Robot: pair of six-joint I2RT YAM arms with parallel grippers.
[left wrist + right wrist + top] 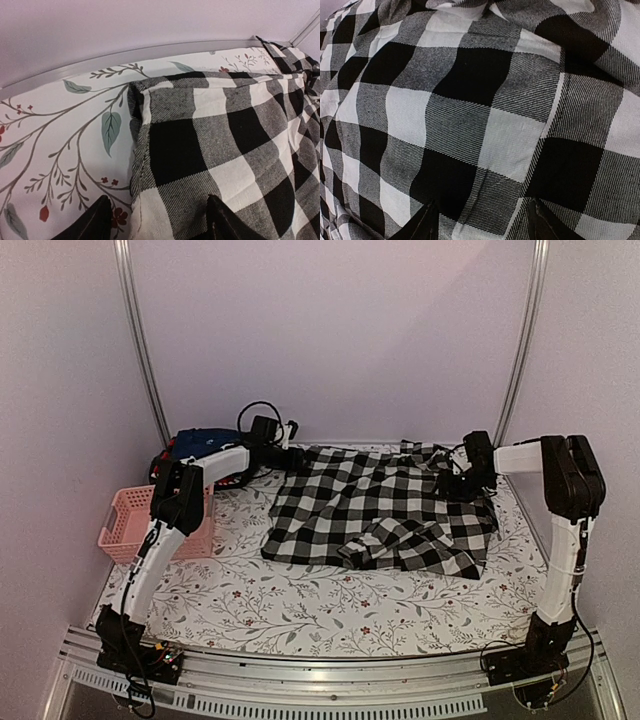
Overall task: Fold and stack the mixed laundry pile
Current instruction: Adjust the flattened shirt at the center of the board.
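The left end effector (159, 221) and right end effector (481, 221) both stand spread, pinching nothing, low over the far edge of the black-and-white checked shirt (370, 510) — laid mostly flat on the table (300, 605), I judge, so its width is open for folding.

No legible text, label, brand, number or sign was found on the shirt (380, 505), the floral table (300, 605) or the basket (125, 520), and only woven checks and printed leaves were observed.
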